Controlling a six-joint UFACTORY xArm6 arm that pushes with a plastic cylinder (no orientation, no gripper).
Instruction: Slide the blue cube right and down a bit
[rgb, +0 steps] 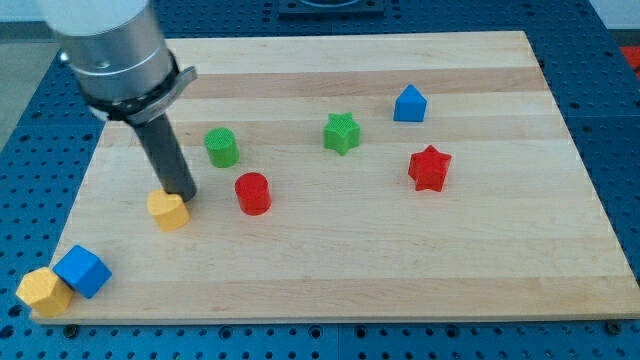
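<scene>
The blue cube (82, 271) sits at the board's bottom left corner, touching a yellow block (44, 291) on its left that hangs at the board's edge. My tip (182, 195) is up and to the right of the blue cube, well apart from it. It stands right behind a yellow block (168, 211), touching or nearly touching it.
A green cylinder (221, 147) and a red cylinder (253, 193) lie right of my tip. A green star (342, 132), a red star (430, 168) and a blue pentagon-like block (409, 104) lie farther right. The wooden board (400, 270) rests on a blue perforated table.
</scene>
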